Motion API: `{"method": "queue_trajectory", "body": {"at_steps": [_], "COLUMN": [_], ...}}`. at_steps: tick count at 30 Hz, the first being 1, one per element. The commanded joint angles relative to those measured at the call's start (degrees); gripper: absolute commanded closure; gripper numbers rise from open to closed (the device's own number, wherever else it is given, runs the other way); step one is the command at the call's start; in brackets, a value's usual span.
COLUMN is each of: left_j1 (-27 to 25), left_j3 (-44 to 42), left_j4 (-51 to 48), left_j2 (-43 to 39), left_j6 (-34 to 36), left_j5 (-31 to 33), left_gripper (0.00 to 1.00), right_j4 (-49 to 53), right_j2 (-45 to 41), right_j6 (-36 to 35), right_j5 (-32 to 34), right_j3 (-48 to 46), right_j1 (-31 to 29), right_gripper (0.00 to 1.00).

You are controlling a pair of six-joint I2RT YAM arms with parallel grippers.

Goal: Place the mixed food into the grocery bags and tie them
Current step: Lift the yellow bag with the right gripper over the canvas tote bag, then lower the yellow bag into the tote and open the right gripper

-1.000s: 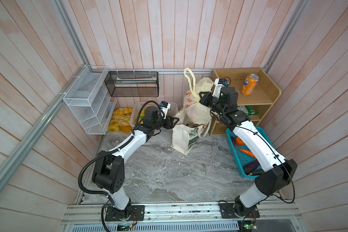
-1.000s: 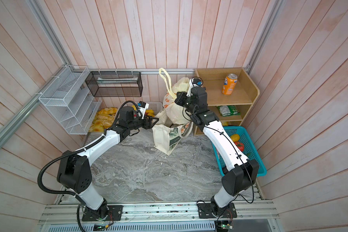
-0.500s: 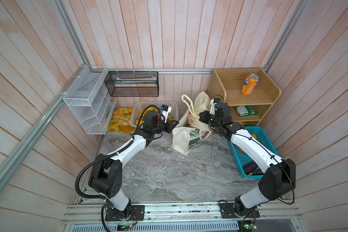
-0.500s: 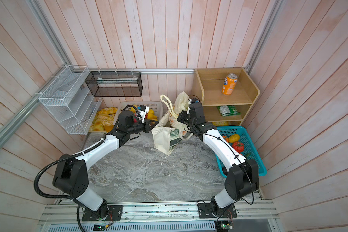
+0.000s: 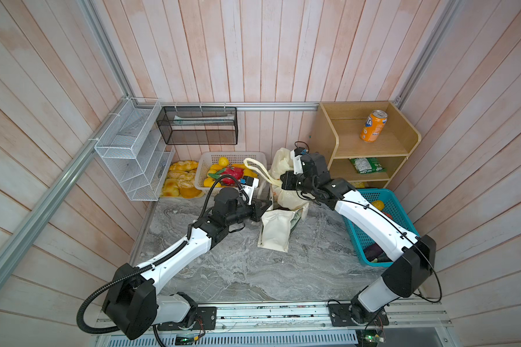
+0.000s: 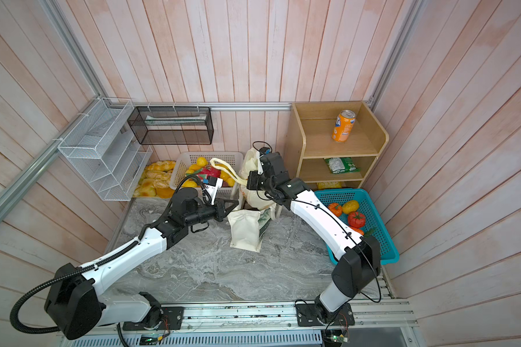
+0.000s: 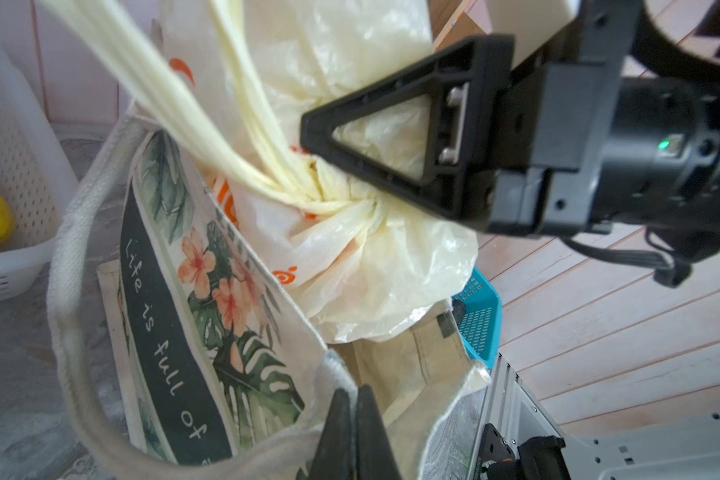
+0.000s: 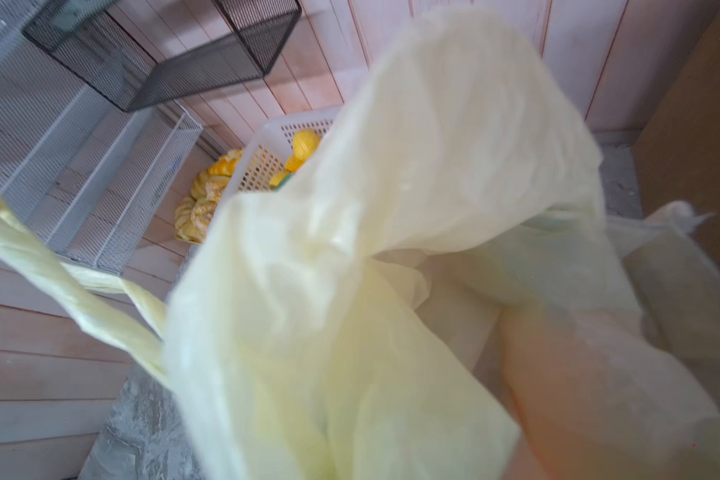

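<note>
Plainly, the only writing that reads whole is the white script "Life is full of" on the dark band of the canvas tote [image 7: 154, 332], beside its printed flowers and leaves; the line runs on below the tote's rim and is cut off there. The plastic bag [image 7: 375, 257] carries orange print too crumpled to read. The orange soda can [image 5: 373, 126], on the top level of the wooden shelf [image 5: 328, 132] at the far right, shows only blue letters ending in "TA". The plastic bag sits in the tote's mouth at the far middle of the table [image 5: 223, 270], and its contents are hidden. The right wrist view is filled with blurred pale plastic and a faint orange-red patch behind it. The left gripper [image 7: 353, 401] is pinched tight on the tote's rim. The right gripper [image 5: 283, 184] is closed at the plastic bag's twisted neck, with one finger [image 7: 391, 90] showing and its mate hidden behind the plastic.
</note>
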State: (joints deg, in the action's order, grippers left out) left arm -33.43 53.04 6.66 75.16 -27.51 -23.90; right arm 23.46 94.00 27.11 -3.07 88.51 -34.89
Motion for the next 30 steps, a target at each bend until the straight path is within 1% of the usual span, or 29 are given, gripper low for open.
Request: {"method": "queue_trajectory", "body": {"at_steps": [1,6,12,14,17,18,20,22,23,24,26,28,29,30], "left_j1": [-0.01,-0.01,-0.14,-0.23,-0.31,-0.32,-0.32,-0.32,-0.32,-0.32,-0.32,-0.32,-0.28,-0.23], "left_j3": [-2.00,-3.88,-4.15,-4.22,-4.43,-4.53,-4.57,-4.52,-4.45,-4.45,-4.36,-4.20,-4.25,-4.26], "left_j4": [4.66,4.29,3.72,3.74,3.75,3.73,3.50,3.19,2.82,2.70,2.39,2.13,2.09,2.17], "left_j2": [-2.14,-4.20,-5.86,-5.92,-5.70,-5.56,-5.29,-5.11,-5.08,-5.11,-5.41,-6.05,-6.52,-7.05], "left_j6": [-1.03,-0.63,-0.39,-0.35,-0.23,-0.10,0.33,1.06,1.62,2.11,3.02,4.15,4.66,5.11], "left_j5": [2.61,4.78,5.26,5.05,4.90,4.92,5.48,5.95,6.46,6.87,8.26,9.79,10.86,11.83], "left_gripper": [1.00,1.00,1.00,1.00,1.00,1.00,1.00,1.00,0.91,0.81,0.55,0.35,0.16,0.00], "right_j4": [4.23,3.25,4.63,4.49,4.19,4.18,5.18,6.30,6.54,6.20,5.39,4.05,3.54,3.40], "right_j2": [5.24,10.90,18.06,18.61,15.82,14.65,11.16,7.30,4.91,2.90,-1.94,-5.68,-7.41,-8.61], "right_j6": [-1.70,-1.63,-1.34,-1.49,-1.63,-1.92,-2.50,-2.85,-2.84,-2.57,-1.90,-1.42,-1.19,-1.05], "right_j5": [-1.71,-1.79,-4.82,-6.49,-8.06,-8.86,-11.18,-11.99,-12.35,-12.66,-12.49,-12.05,-12.00,-12.19], "right_j3": [-3.16,-7.18,-6.70,-6.52,-6.50,-6.13,-4.87,-3.49,-3.17,-3.33,-4.19,-5.14,-5.48,-5.53], "right_j1": [-0.35,-0.04,1.35,1.26,1.29,1.29,1.30,1.14,1.06,1.06,1.06,1.06,1.22,1.24], "right_gripper": [1.00,1.00,1.00,1.00,0.99,0.89,0.53,0.33,0.08,0.02,0.02,0.02,0.02,0.02]}}
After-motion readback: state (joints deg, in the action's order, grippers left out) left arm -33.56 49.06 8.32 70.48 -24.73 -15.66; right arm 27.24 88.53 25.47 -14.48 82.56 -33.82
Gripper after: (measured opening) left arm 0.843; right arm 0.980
